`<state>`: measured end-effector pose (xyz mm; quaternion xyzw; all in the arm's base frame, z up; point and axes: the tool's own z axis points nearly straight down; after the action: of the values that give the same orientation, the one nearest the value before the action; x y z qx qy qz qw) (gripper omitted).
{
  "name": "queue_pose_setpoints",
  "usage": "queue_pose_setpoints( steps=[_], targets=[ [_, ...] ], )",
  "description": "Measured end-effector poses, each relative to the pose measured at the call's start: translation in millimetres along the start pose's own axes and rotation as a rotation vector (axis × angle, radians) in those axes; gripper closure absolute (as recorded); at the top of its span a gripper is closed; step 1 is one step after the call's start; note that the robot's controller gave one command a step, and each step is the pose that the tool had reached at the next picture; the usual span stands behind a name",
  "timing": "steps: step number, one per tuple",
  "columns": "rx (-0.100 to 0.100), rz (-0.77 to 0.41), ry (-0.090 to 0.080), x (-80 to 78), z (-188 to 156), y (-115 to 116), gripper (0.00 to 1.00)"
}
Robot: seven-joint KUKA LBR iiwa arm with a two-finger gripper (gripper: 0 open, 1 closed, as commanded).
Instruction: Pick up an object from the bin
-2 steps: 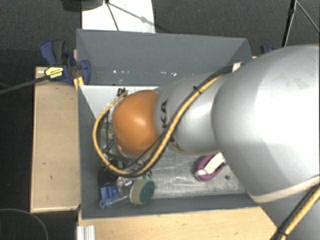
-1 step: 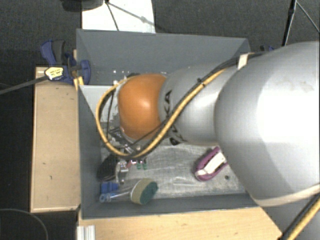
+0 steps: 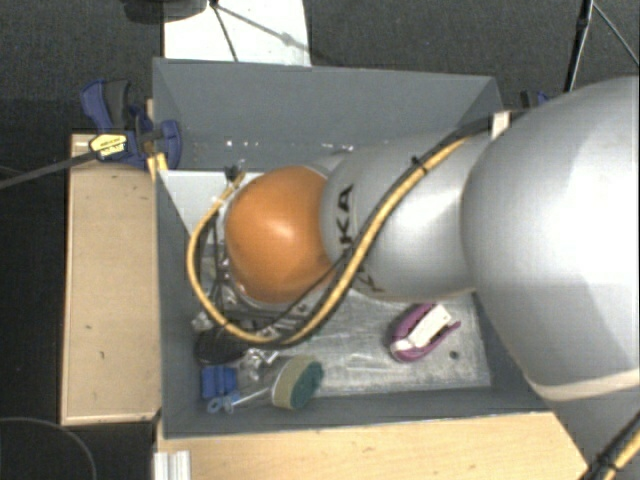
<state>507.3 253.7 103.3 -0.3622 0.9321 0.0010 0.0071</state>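
So far, as I judge it, nothing has been picked. My arm is reached deep into the grey metal bin, toward its left side, and my hand sits low under the orange cover on my wrist. That cover hides the working end, so I cannot tell how far open my hand is or whether it has hold of anything. What is left, by my reckoning, is the whole of the job: closing on one thing and lifting it clear.

The things nearest my hand lie along the bin's near-left corner. A black lump, dull and rounded, sits just below the cover's edge, close beside my hand; whether it touches I cannot say. Just below it lies a blue piece, hard-looking and blocky, with some small shiny metal bits beside it. Next to those is a round pad, a thick disc with a dark green face and a pale tan rim, tipped on its edge; it looks soft, like a sponge or scourer. Well apart to the right, on the scuffed bare floor, rests a purple-and-white piece, smooth and curved like moulded plastic.

A yellow-and-black cable loops round the glossy orange dome.
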Motion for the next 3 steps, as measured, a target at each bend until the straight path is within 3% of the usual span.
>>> queue_pose_setpoints(
  steps=[1,2,3],
  targets=[
    [0.003,-0.102,0.014,-9.0,32.0,-16.2,0.00],
    [-0.002,-0.095,0.013,-8.5,31.5,-18.0,0.00],
    [-0.001,-0.089,0.012,-9.2,30.6,-18.6,1.00]
  ],
)
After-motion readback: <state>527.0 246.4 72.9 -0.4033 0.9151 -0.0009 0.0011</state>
